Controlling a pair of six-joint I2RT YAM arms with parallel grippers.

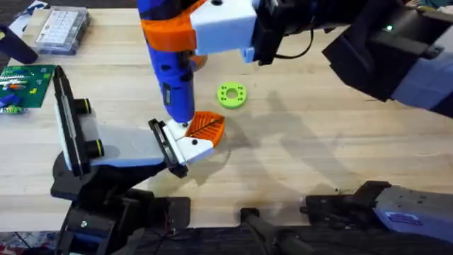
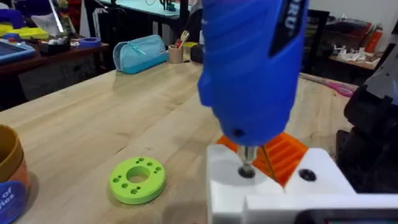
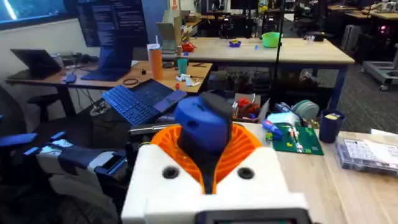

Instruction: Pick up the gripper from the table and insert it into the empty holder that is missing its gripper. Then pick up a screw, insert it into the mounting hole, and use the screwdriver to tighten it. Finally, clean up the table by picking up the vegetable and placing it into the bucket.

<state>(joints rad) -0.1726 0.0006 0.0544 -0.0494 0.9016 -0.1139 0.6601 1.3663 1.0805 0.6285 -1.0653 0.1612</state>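
Observation:
The blue screwdriver (image 1: 173, 78) stands upright, and my right gripper (image 1: 177, 32) is shut on its upper end with white fingers and orange pads. The right wrist view shows that same grasp (image 3: 208, 168) on the screwdriver (image 3: 202, 127). Its bit presses into a mounting hole of the white gripper piece (image 2: 273, 180) with the orange ribbed pad (image 1: 207, 126). This piece sits in the black holder (image 1: 168, 150). The bit tip hides the screw. My left gripper (image 1: 152, 152) lies low on the table. The bucket (image 2: 9, 171) stands to the side. The vegetable is out of view.
A lime-green ring with holes (image 1: 231, 95) lies just right of the screwdriver. At the far left are a clear parts box (image 1: 62, 30) and a green circuit board (image 1: 25, 83). The right arm crosses above the table's back right.

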